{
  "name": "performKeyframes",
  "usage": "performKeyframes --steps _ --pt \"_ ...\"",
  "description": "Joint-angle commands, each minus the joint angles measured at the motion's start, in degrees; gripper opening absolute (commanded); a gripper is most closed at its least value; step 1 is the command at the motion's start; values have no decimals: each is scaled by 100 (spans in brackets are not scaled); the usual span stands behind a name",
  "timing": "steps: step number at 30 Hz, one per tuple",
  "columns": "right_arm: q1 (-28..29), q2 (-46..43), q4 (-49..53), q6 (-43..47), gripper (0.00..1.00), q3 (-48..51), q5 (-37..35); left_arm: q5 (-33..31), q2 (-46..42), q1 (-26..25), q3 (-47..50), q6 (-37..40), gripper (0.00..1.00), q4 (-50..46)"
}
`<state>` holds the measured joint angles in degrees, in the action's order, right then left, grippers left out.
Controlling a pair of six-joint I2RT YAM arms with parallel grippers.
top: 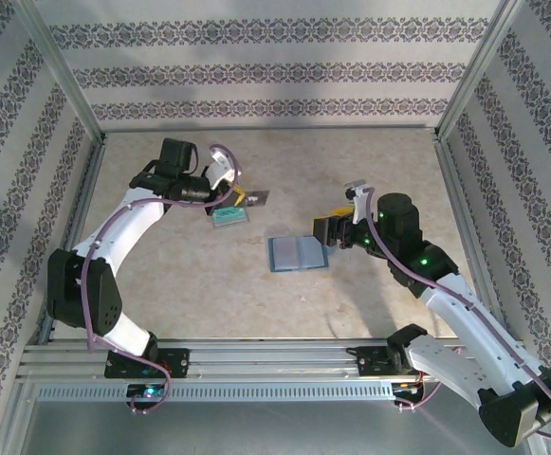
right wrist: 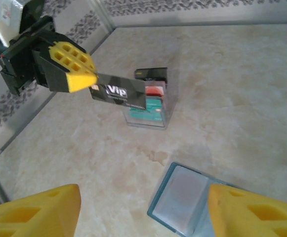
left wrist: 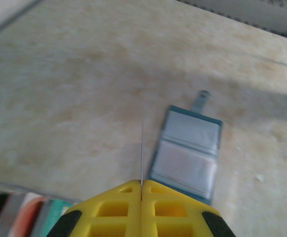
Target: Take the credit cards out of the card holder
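The card holder [top: 297,253] lies open on the table, its two blue-grey panels facing up; it is also in the left wrist view [left wrist: 187,153] and the right wrist view [right wrist: 183,202]. My left gripper [top: 240,196] [right wrist: 86,81] is shut on a dark grey "Vip" credit card [right wrist: 118,92] and holds it in the air over a clear tray [right wrist: 150,118] of red, teal and dark cards [top: 229,216]. From its own wrist view the held card [left wrist: 142,148] shows edge-on as a thin line. My right gripper [top: 330,227] [right wrist: 143,212] hangs open high above the holder's right edge, gripping nothing.
A metal frame and patterned walls close in the beige table [top: 209,284] on three sides. The tray sits left of the holder, a short gap between them. Bare tabletop stretches in front of both arms.
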<state>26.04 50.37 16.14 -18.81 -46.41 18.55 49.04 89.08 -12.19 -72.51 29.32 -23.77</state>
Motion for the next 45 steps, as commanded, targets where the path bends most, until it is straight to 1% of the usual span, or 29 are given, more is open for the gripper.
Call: performKeyframes --steps 1,3,4,6,11,14,18,24,30,34,39,45 --pt "90 17 -79 -354 78 179 -598 109 -98 293 123 -565 0 1374" --pt "169 48 -103 -448 86 244 -771 356 -28 460 143 -542 0 1549" --pt "205 69 -117 -483 98 271 -858 454 -7 545 182 -549 0 1715" --pt "265 110 -103 -543 98 290 -1028 570 51 690 266 -586 0 2008" --pt "311 187 -87 -706 98 325 -1442 495 229 977 332 -730 0 2502" --pt "313 218 -48 -786 98 341 -1666 354 379 1084 285 -768 0 2629" --pt "317 268 -41 -917 98 403 -1789 304 593 1190 223 -614 0 2639" --pt "344 412 -49 -1141 98 509 -1872 686 866 1360 324 -413 0 3006" --pt "383 534 -67 -1275 98 537 -1892 937 1180 1516 314 -85 0 3019" --pt "427 557 -58 -1274 98 497 -1913 1114 1402 1557 293 349 0 2930" --pt "454 521 -56 -1292 98 467 -1966 1300 1671 1629 378 600 0 3254" --pt "463 468 -48 -1318 98 464 -2038 1609 1991 1719 47 1033 0 2630"
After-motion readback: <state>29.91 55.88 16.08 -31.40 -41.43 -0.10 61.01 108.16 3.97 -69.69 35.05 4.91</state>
